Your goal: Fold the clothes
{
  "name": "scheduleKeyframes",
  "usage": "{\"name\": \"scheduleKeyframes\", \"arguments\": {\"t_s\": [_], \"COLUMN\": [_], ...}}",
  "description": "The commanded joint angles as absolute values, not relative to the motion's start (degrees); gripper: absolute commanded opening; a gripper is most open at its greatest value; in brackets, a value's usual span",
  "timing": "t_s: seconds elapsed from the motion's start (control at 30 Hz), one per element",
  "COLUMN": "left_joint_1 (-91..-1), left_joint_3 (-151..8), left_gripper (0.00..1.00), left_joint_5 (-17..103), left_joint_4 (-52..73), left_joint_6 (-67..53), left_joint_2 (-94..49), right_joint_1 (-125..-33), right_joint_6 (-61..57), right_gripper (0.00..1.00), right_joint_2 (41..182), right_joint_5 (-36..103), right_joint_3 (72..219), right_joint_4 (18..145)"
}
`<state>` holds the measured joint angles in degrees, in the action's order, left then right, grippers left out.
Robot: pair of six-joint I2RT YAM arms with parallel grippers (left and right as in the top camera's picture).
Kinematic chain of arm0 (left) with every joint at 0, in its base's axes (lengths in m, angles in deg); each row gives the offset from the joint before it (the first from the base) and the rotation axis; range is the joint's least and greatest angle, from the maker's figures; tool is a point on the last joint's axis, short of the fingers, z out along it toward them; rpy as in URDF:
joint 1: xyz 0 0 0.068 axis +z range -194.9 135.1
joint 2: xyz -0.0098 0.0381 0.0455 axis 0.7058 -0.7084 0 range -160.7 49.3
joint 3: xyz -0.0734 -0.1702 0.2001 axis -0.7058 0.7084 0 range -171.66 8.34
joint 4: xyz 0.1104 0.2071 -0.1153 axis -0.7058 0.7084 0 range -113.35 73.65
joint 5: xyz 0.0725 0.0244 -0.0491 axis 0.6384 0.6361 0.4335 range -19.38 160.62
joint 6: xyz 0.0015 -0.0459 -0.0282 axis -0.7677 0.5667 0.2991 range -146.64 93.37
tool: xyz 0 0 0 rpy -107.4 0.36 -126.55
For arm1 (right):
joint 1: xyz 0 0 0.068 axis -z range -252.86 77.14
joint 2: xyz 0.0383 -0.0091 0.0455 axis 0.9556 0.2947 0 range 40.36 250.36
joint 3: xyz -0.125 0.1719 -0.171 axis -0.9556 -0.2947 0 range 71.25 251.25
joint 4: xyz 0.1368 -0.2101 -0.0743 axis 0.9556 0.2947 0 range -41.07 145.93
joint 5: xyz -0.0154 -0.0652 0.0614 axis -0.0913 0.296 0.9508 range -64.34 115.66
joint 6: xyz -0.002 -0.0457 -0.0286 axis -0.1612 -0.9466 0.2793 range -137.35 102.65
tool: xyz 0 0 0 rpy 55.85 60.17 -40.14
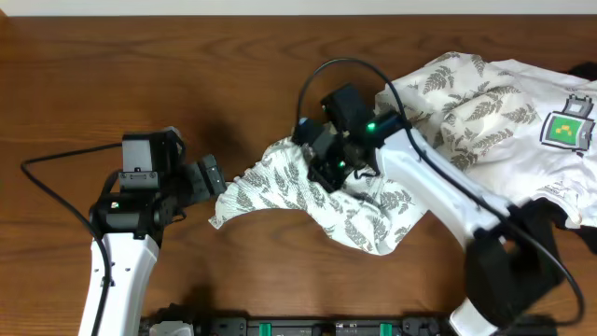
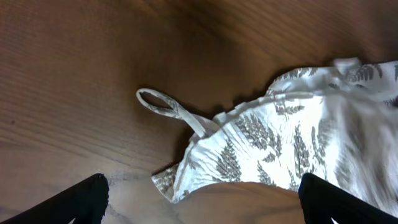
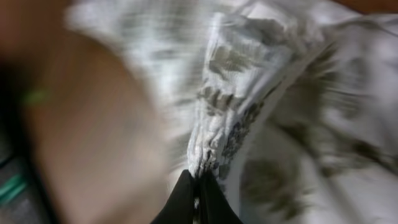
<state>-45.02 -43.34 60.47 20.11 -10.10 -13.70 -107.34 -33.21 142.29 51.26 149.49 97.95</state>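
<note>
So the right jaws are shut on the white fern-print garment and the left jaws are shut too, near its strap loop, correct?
Not quite: the left gripper has its jaws wide open, as the left wrist view shows, near the thin strap loop. The right gripper is shut on the white fern-print fabric garment.

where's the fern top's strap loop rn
In the left wrist view, the strap loop lies on the table at the left end of the fern-print garment, just ahead of the open left gripper.

Left hand (image 2: 200,202) spread wide, right hand (image 3: 196,198) pinched tight
</note>
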Motion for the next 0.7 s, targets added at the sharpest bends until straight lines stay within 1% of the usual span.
{"name": "scheduleKeyframes", "arguments": {"t_s": [0.0, 0.03, 0.1, 0.2, 0.23, 0.3, 0.37, 0.4, 0.47, 0.67], "left_joint_1": [-45.1, -45.1, -45.1, -45.1, -45.1, -45.1, -45.1, -45.1, -45.1, -46.6], "left_joint_3": [-44.4, -44.4, -44.4, -44.4, -44.4, -44.4, -44.4, -44.4, -44.4, -44.4], "left_gripper": [0.98, 0.98, 0.98, 0.98, 0.98, 0.98, 0.98, 0.98, 0.98, 0.98], "left_joint_5": [60.5, 60.5, 60.5, 60.5, 60.5, 60.5, 58.9, 57.8, 56.6, 56.0], "left_joint_4": [20.2, 20.2, 20.1, 19.9, 19.8, 19.9, 20.1, 20.0, 20.0, 22.6], "left_joint_6": [-10.0, -10.0, -10.0, -10.0, -10.0, -10.0, -10.0, -10.0, -10.0, -10.0], "left_joint_2": [-13.6, -13.6, -13.6, -13.6, -13.6, -13.6, -13.5, -13.5, -13.5, -13.3], "right_joint_1": [-111.3, -112.4, -114.2, -116.5, -117.1, -117.6, -117.5, -117.2, -116.1, -110.6], "right_joint_6": [-39.3, -40.4, -42.4, -43.2, -43.2, -43.1, -40.4, -38.4, -35.0, -28.6], "right_gripper": [0.01, 0.02, 0.06, 0.09, 0.15, 0.2, 0.22, 0.24, 0.26, 0.27], "right_joint_2": [139.8, 139.8, 140.2, 140.4, 140.4, 140.4, 140.3, 140.3, 140.0, 137.6], "right_joint_5": [55.5, 55.5, 55.5, 55.8, 55.4, 53.6, 50.0, 48.1, 44.9, 40.3], "right_joint_3": [150.3, 150.3, 150.2, 150.2, 150.2, 150.2, 150.2, 150.3, 150.8, 156.4], "right_joint_4": [103.3, 105.9, 110.4, 114.2, 114.3, 113.2, 110.6, 109.1, 106.9, 106.3]}}
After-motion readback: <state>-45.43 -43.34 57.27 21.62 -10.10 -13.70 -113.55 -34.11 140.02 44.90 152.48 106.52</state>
